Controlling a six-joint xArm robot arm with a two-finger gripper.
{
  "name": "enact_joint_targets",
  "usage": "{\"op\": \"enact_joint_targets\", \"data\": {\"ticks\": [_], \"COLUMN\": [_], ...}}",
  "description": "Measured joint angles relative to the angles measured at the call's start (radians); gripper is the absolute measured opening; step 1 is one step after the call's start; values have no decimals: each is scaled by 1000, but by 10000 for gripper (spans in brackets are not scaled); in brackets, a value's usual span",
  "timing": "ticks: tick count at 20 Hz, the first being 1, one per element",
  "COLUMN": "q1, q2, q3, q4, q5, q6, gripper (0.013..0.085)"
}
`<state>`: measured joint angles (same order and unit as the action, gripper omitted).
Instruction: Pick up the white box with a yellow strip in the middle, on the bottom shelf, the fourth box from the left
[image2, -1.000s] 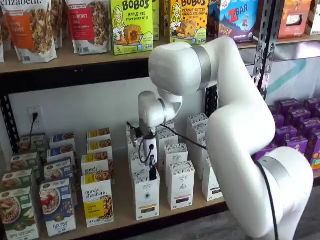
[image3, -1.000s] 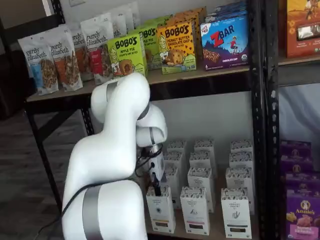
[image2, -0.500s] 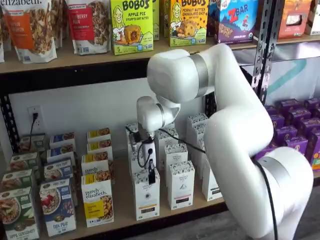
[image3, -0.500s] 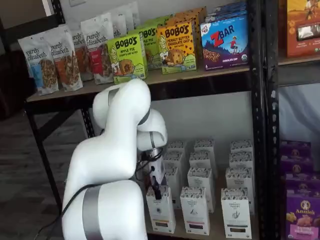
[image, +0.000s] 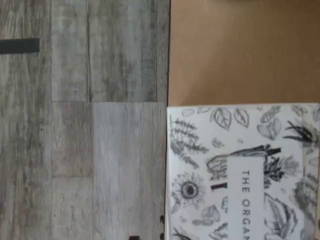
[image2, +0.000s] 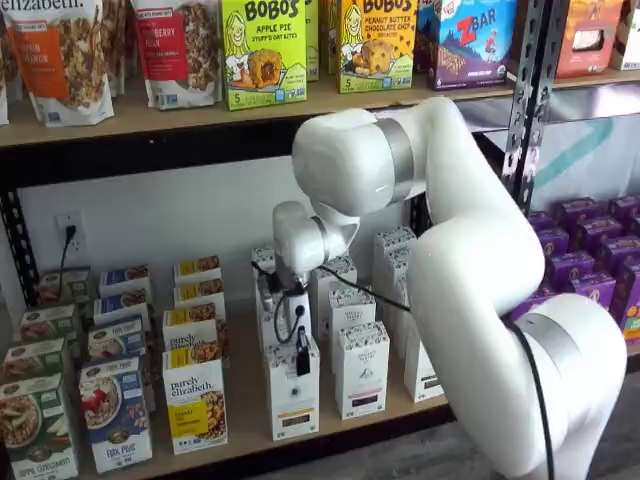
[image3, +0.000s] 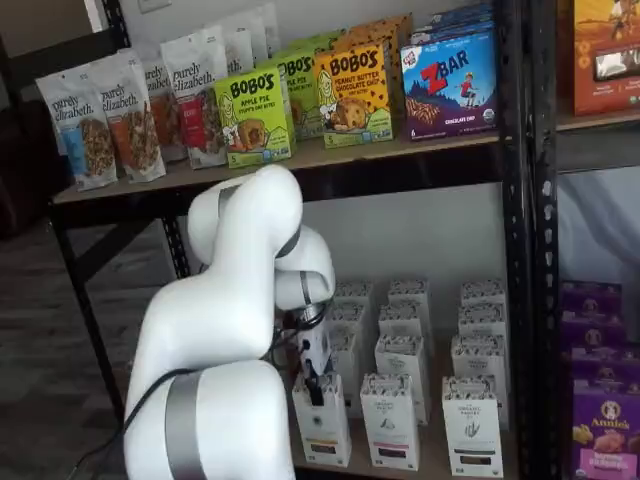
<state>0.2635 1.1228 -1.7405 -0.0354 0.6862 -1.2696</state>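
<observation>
One claw hangs over one white box.

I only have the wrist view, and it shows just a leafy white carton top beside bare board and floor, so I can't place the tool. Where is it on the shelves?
Observer: In both shelf views the tool hangs at the top of the front white box on the bottom shelf.
Operator: Has it gripped the box?
Observer: I cannot tell. The black fingers sit low against the box's top front, and no plain gap shows between them.
Operator: What stands beside that box?
Observer: A purely elizabeth box stands on one side and a matching white carton on the other, each a little apart from it.
</observation>
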Motion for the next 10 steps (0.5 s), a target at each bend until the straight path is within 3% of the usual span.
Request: {"op": "enact_joint_targets", "data": {"ticks": [10], "q1": [4], "q2": [48], "q3": [-28], "q4": [-11], "q5": [-47], "q6": [12], "gripper": [850]}}
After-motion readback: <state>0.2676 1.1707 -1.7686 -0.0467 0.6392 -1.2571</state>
